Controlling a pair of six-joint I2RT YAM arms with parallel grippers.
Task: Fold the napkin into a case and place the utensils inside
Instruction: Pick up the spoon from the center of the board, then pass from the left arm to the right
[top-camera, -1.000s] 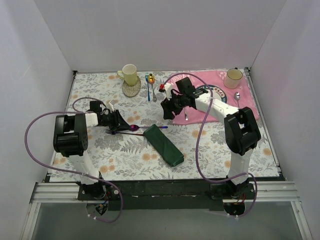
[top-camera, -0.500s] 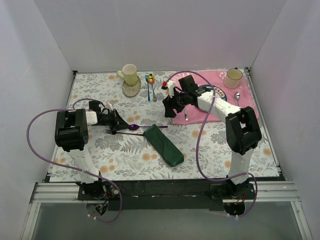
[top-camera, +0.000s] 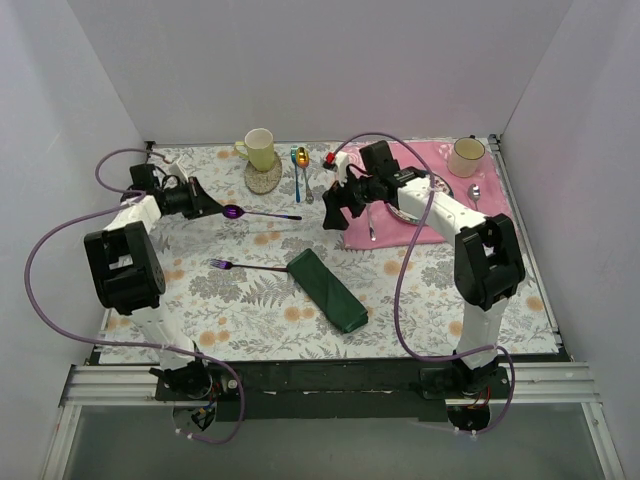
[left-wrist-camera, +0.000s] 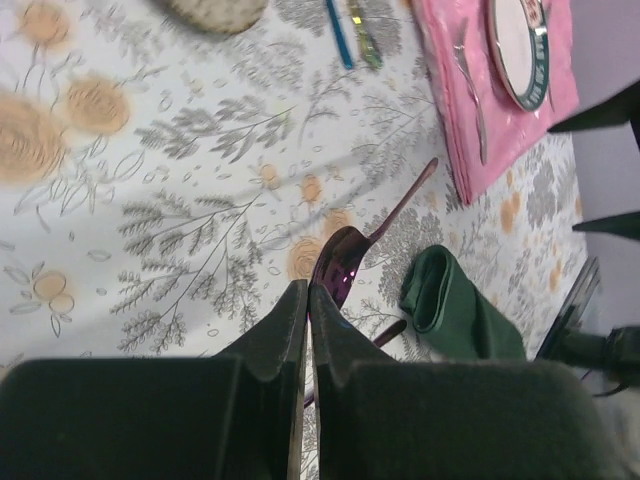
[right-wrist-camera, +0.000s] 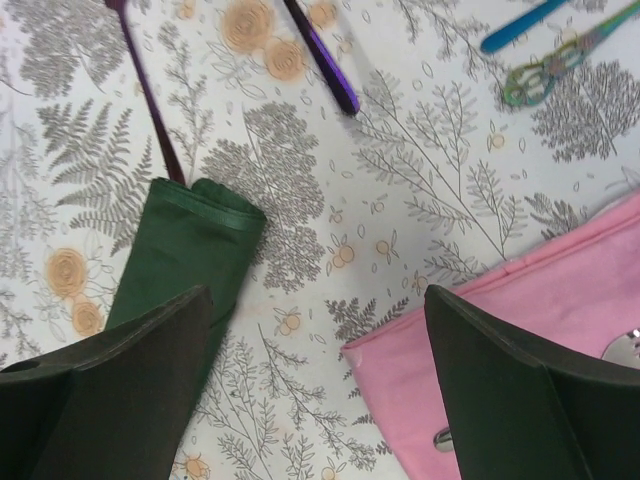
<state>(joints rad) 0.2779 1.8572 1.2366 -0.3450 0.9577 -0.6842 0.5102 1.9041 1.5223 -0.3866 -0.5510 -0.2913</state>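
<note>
Surface: a floral tablecloth covered the table between plain white walls.
Left gripper: jaws pressed together on the bowl of the purple spoon, at the far left of the table; the handle pointed toward the right arm.
Right gripper: fingers spread wide with nothing between them, hovering beside the near-left corner of the pink placemat.
Case: the dark green cloth lay as a narrow folded strip, diagonal at mid-table, well apart from the left gripper and nearer the right one.
Purple fork: flat on the cloth, tines to the left, handle end touching the case's upper end; whether it went inside could not be told.
</note>
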